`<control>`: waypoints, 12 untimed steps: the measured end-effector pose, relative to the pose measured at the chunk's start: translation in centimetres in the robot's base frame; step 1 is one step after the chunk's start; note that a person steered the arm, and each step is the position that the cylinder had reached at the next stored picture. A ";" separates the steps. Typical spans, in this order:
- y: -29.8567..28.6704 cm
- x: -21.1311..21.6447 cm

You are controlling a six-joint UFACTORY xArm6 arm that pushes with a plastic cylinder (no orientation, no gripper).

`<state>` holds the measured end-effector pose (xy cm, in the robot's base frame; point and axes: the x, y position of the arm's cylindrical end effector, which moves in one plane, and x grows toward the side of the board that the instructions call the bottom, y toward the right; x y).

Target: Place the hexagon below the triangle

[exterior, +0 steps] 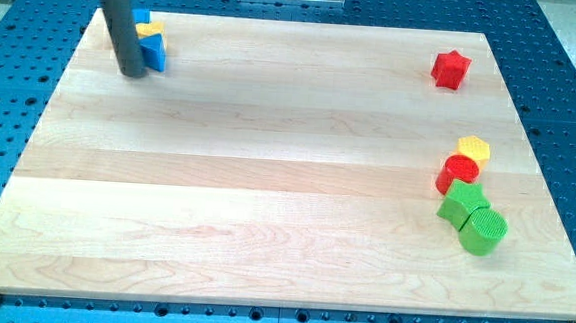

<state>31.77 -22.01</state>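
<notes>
My tip (133, 74) rests on the board at the view's top left. It touches or nearly touches the left side of a blue block (155, 55) that looks triangular. A small yellow block (151, 31) and another blue block (140, 18) sit just above it, partly hidden by the rod. The yellow hexagon (474, 149) sits far off at the view's right, touching a red round block (458, 173) below it.
A red star (451, 68) sits at the top right. A green star (463, 203) and a green cylinder (483, 232) lie just below the red round block. The wooden board (267, 180) lies on a blue perforated table.
</notes>
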 end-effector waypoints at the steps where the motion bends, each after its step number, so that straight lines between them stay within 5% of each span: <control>1: -0.3 2.7; 2: 3.3 5.8; 5: 46.1 7.9; 6: 56.1 9.7; 8: 44.0 12.5; 9: 31.0 10.2; 10: 26.7 8.7; 11: 32.0 10.4; 12: 18.9 11.2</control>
<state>43.01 -3.15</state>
